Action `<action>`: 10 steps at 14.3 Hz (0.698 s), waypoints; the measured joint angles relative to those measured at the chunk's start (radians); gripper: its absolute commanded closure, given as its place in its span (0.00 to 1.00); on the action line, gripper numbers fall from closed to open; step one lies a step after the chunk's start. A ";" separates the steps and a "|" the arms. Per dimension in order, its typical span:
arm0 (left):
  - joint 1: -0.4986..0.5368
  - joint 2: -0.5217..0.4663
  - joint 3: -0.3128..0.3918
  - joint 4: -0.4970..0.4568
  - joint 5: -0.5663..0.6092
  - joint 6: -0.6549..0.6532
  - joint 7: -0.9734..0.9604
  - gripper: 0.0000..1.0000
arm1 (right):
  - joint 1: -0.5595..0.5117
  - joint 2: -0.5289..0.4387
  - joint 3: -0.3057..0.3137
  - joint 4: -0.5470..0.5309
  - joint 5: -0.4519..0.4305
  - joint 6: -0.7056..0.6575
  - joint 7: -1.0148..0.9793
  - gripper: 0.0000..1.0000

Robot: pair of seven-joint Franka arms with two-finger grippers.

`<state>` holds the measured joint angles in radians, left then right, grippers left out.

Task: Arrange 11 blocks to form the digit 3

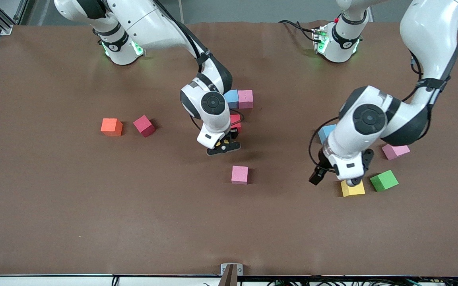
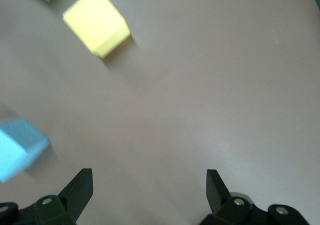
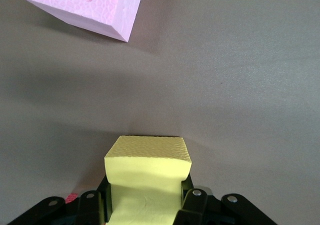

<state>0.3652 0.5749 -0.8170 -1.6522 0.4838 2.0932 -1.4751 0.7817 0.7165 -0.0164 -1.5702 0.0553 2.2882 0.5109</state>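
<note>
My right gripper [image 1: 223, 147] is shut on a yellow block [image 3: 148, 170] and holds it just above the table's middle. Beside it lie a red block [image 1: 235, 120], a light blue block [image 1: 231, 98] and a pink block [image 1: 245, 99], the last two touching. Another pink block [image 1: 239, 174] [image 3: 85, 7] sits nearer the camera. My left gripper [image 1: 334, 178] [image 2: 148, 187] hangs open and empty over bare table, between a light blue block [image 1: 326, 133] [image 2: 17, 147] and a second yellow block [image 1: 352, 188] [image 2: 96, 21]. A green block [image 1: 384, 180] and a pink-purple block [image 1: 395, 151] lie close by. No digit 3 shape shows.
An orange cube [image 1: 111, 127] and a dark red block [image 1: 144, 126] lie toward the right arm's end. The brown table cover [image 1: 94, 206] stretches wide and bare nearer the camera.
</note>
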 measured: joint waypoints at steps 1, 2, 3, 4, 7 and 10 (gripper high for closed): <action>0.025 0.005 0.001 0.000 0.000 -0.002 0.079 0.00 | 0.002 0.000 0.000 -0.001 0.000 0.000 0.006 0.99; 0.051 0.014 0.001 0.002 0.000 -0.002 0.156 0.00 | 0.003 0.000 0.000 -0.002 0.000 0.000 0.010 0.99; 0.074 0.026 0.001 0.006 0.000 -0.002 0.222 0.00 | 0.004 0.000 0.000 -0.004 0.000 0.000 0.012 0.99; 0.093 0.042 0.001 0.012 0.000 -0.002 0.277 0.00 | 0.004 -0.001 -0.001 -0.006 0.000 0.000 0.013 0.99; 0.103 0.085 -0.002 0.036 0.000 -0.001 0.357 0.00 | 0.004 -0.006 -0.009 -0.012 -0.006 0.003 0.014 0.99; 0.031 0.148 -0.007 0.110 -0.015 0.001 0.337 0.00 | 0.005 -0.008 -0.011 -0.015 -0.009 0.003 0.014 0.99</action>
<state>0.3959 0.7229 -0.8243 -1.5422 0.4689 2.0947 -1.1377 0.7864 0.7087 -0.0275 -1.5848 0.0466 2.2917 0.5250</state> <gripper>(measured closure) 0.000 0.471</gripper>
